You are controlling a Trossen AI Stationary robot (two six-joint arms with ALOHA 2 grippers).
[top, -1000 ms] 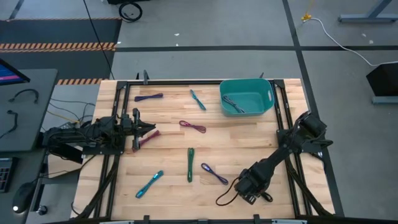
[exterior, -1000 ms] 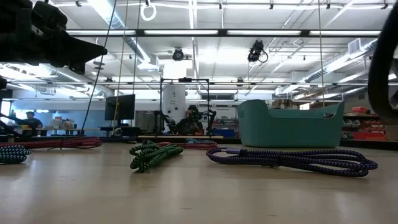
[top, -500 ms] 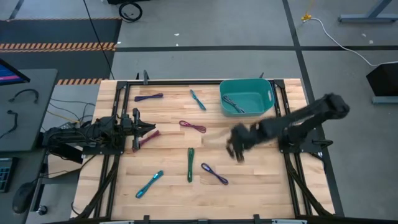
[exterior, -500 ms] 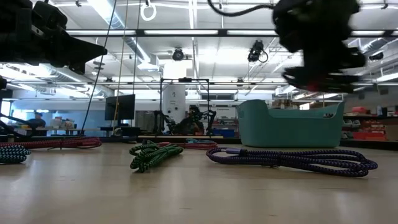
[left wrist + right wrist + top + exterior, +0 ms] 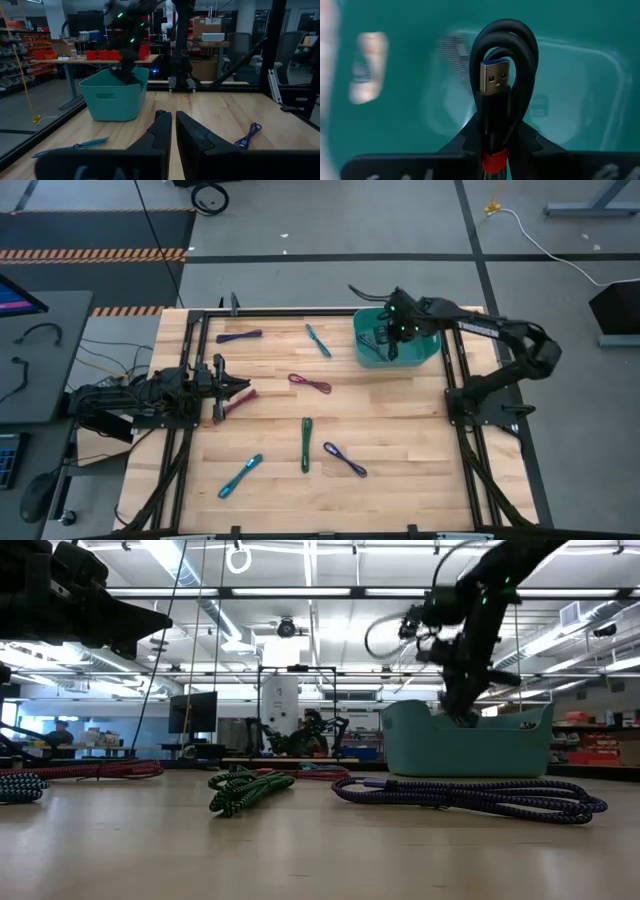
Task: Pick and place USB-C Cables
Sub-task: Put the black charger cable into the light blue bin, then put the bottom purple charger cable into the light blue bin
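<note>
My right gripper (image 5: 392,340) hangs over the teal bin (image 5: 432,330), shut on a black USB-A cable bundle with a red tie (image 5: 501,55). In the low view it (image 5: 462,705) points down at the bin's rim (image 5: 470,745). A grey-purple bundle (image 5: 375,347) lies inside the bin. More bundles lie flat on the table: purple (image 5: 238,336), teal (image 5: 318,340), maroon (image 5: 310,383), green (image 5: 306,444), purple (image 5: 344,459), teal (image 5: 240,475). My left gripper (image 5: 240,388) waits shut at the table's left, above a maroon bundle (image 5: 238,402). My right gripper pinches the black bundle between its two fingers (image 5: 470,140) at the red-tied end (image 5: 495,161). The fingers point down from above. The looped end and the USB plug (image 5: 492,82) stick out past the fingertips, lifted clear over the bin's floor.
The bin stands at the table's far right corner, beside a black frame rail (image 5: 452,350). Bare wood (image 5: 400,430) lies between the bundles and the right arm's base (image 5: 485,405). The left arm lies along the table's left side.
My right arm has swung from the table's near right corner, up and toward the far edge, and now hangs over the teal bin with its fingers pointing down. The left arm and the bundles on the table have kept still.
</note>
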